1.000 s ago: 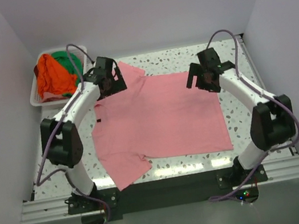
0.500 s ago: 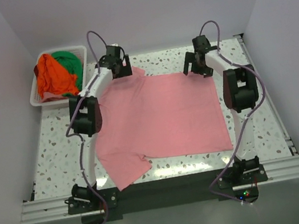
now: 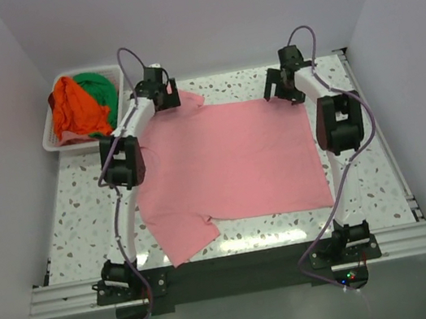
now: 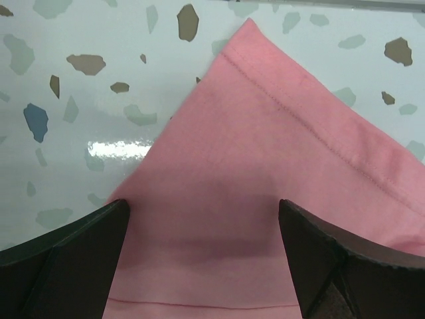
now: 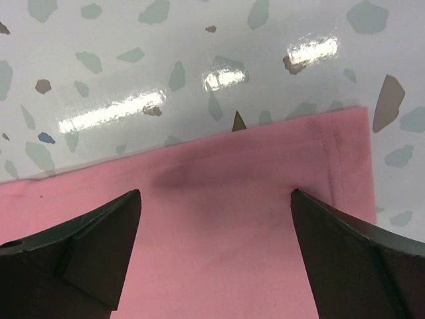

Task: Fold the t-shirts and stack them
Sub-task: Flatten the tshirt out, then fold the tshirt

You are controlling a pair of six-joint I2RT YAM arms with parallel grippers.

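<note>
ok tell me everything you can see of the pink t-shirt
The pink t-shirt is plain, soft knit cloth with stitched hems, spread flat and mostly smooth on the speckled table, sleeves to the left, bottom hem to the right. The open left gripper is over its far sleeve, the open right gripper over its far hem corner; contact cannot be told.
</note>
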